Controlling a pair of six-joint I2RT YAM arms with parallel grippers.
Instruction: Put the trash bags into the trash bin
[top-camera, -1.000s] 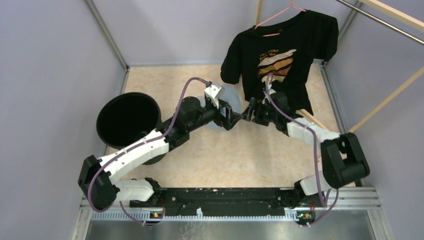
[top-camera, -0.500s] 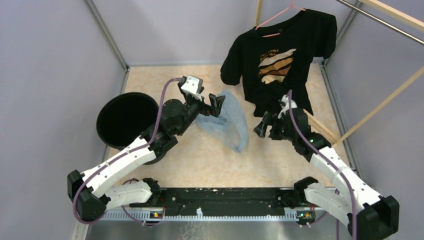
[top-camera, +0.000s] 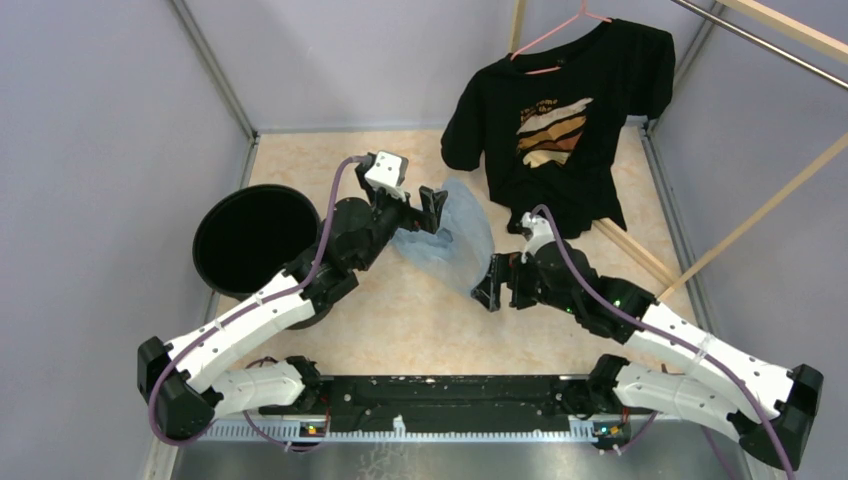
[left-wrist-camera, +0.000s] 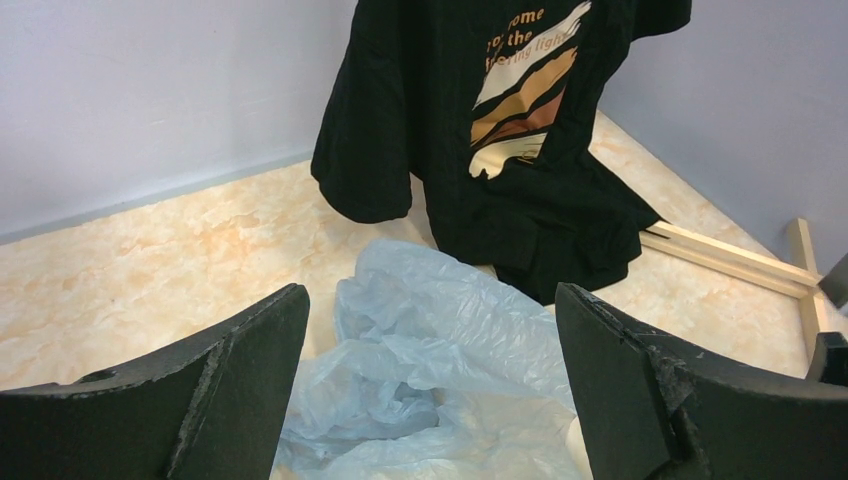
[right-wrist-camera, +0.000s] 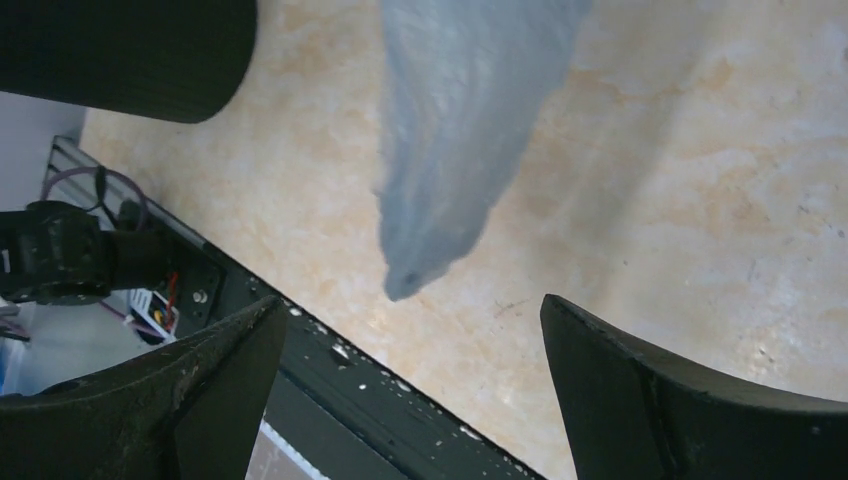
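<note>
Trash bag (top-camera: 455, 243) loose mid-bench, outside the bin (top-camera: 255, 238); neither arm grips it
Pale-blue film lies crumpled on the marbled bench (top-camera: 420, 325), right of the bin and apart from it, its far edge just beside the hem of the black T-shirt (top-camera: 560, 120) hanging far right. Left fingers (top-camera: 432, 207) spread wide at the bag's far-left side; the left wrist view shows the film below and between them, unpinched. Right fingers (top-camera: 487, 286) also wide apart, at the bag's near tip and pointing left; the right wrist view shows the tip tapering down between them, blurred, seemingly touching neither finger. Bin upright at bench left, mouth open upward, left arm crossing its near-right rim
</note>
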